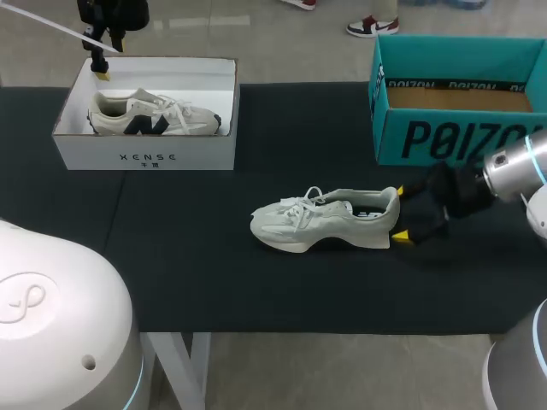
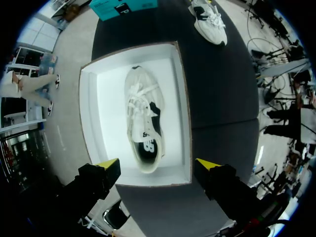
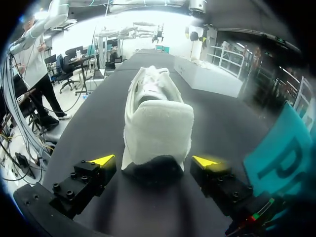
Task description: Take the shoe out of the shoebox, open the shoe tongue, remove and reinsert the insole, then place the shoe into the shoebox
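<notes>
A cream shoe with a dark side mark (image 1: pixel 149 115) stands upright inside the white shoebox (image 1: pixel 145 158) at the far left; seen from above, this shoe (image 2: pixel 143 123) fills the middle of the box (image 2: pixel 89 108). My left gripper (image 1: pixel 101 68) hangs open above the box's back left corner, its fingers (image 2: pixel 106 168) apart over the box's end wall. A second, mostly white shoe (image 1: pixel 325 222) stands on the black mat in the middle. My right gripper (image 1: pixel 399 213) is open right behind its heel (image 3: pixel 158 128), one fingertip (image 3: pixel 103 159) on each side, holding nothing.
An open teal box (image 1: pixel 453 128) stands at the back right, close behind my right arm. The black mat (image 1: pixel 171 256) covers the table, whose front edge runs near the bottom of the head view.
</notes>
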`<move>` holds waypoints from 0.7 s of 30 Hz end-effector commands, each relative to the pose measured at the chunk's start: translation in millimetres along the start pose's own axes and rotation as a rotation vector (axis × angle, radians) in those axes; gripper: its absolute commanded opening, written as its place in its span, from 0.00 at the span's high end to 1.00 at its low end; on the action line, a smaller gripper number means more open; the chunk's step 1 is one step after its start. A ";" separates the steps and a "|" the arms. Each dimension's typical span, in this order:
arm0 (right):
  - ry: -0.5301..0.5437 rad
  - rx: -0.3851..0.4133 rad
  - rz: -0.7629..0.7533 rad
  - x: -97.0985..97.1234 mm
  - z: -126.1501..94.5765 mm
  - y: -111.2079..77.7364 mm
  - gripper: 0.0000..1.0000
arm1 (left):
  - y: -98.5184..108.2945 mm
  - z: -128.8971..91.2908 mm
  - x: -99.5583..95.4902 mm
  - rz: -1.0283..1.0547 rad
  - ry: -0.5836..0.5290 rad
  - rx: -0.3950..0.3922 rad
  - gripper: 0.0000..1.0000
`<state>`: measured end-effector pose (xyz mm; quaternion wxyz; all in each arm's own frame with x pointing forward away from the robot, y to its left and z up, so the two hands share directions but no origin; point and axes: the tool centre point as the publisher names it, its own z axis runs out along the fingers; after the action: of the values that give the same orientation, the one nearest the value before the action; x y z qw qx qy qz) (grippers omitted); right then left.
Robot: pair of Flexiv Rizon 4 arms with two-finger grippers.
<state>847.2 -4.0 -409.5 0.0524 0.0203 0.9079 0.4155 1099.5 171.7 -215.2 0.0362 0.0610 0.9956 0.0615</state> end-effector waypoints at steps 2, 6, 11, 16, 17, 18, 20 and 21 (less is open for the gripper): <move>-0.005 -0.008 -0.005 0.2 9.0 -0.6 0.00 | 0.0 0.4 1.0 0.001 -0.002 0.000 0.00; -0.004 -0.012 -0.010 -3.8 13.8 2.4 0.00 | 0.0 0.4 1.0 0.001 -0.002 0.000 0.00; 0.005 -0.013 -0.020 -6.3 17.9 6.6 0.00 | 0.0 0.4 1.0 0.001 -0.002 0.000 0.00; 0.022 -0.017 -0.023 -6.0 23.9 9.5 0.00 | 0.0 0.4 1.0 0.001 -0.002 0.000 0.00; 0.024 -0.017 -0.024 -6.3 25.2 10.0 0.00 | 0.0 0.4 1.0 0.001 -0.002 0.000 0.00; 0.027 -0.017 -0.024 -6.5 26.5 10.8 0.00 | 0.0 0.4 1.0 0.001 -0.002 0.000 0.00; 0.032 -0.021 -0.028 -7.0 28.9 12.8 0.00 | 0.0 0.4 1.0 0.001 -0.002 0.000 0.00; 0.032 -0.024 -0.028 -7.0 29.8 13.3 0.00 | 0.0 0.4 1.0 0.001 -0.002 0.000 0.00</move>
<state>853.0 22.3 -415.7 0.0453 0.0012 0.9036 0.4259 1099.5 171.7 -215.2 0.0362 0.0611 0.9956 0.0615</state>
